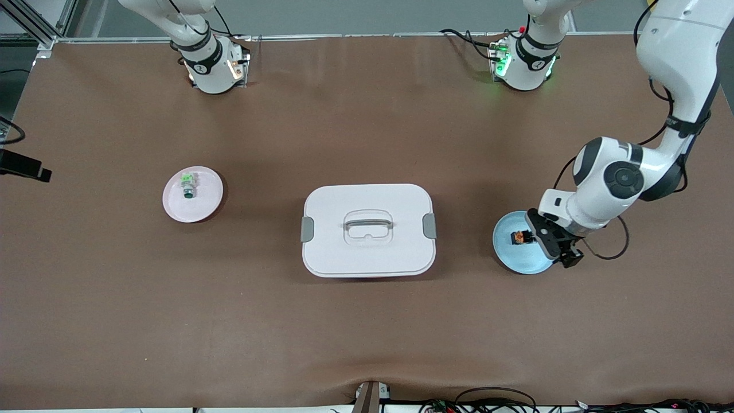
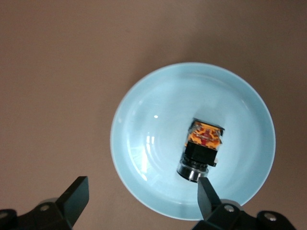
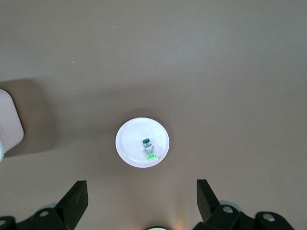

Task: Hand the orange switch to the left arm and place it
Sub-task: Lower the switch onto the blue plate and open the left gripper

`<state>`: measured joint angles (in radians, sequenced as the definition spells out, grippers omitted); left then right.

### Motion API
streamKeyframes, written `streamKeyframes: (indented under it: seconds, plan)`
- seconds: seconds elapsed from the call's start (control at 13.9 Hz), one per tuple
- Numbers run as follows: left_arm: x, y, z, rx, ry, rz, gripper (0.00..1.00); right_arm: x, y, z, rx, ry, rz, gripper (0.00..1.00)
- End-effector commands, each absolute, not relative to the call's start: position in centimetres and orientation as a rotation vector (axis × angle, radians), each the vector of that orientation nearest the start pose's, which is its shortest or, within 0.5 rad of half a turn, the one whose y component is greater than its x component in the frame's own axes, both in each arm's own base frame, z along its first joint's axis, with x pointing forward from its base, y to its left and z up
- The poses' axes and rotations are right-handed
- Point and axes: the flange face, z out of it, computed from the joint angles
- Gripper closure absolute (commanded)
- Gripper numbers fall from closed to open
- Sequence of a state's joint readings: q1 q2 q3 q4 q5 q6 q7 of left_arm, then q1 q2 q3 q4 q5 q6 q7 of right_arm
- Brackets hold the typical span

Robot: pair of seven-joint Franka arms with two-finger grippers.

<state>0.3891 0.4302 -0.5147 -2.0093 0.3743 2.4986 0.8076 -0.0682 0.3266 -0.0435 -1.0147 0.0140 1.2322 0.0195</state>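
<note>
Two open grippers are noted; the orange switch point(image 2: 203, 146) is seen lying in the blue dish point(image 2: 144, 139) beneath the left gripper point(image 2: 144, 199), jaws apart, nothing held; placement appears met or regrasp pending; the right gripper point(image 3: 142, 199), open, moves over the pink dish point(image 3: 129, 153).

Blue plate point(image 1: 516, 261) partly covered by the left gripper point(image 1: 549, 240) in the front view; right gripper point(image 3: 141, 201) at the left edge of that view; white box point(image 3: 9, 122) cropped in the right wrist view; markings on green switch point(image 3: 148, 147) too small to read.
</note>
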Motion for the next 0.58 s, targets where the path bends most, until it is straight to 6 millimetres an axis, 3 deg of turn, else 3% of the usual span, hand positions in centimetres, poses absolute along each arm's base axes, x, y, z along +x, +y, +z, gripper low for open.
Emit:
streamKeyframes:
  seconds: [0.0,0.22,0.29,0.5]
  plan:
    - [61.1,-7.4,31.8,-2.703,1.435,-0.143,0.0,60.1,-6.5,66.4,-3.135,0.211,0.157,0.0]
    - [61.6,-8.6,37.2,-2.834,1.074,-0.145,0.0,59.5,-6.2,66.6,-3.132,0.204,0.173,0.0]
    - [62.2,-8.5,39.5,-2.881,0.9,-0.17,0.0,59.2,-6.2,66.6,-3.13,0.203,0.178,0.0]
    - [63.2,-7.7,43.7,-2.959,0.542,-0.127,0.0,57.2,-6.1,65.9,-3.13,0.203,0.096,0.0]
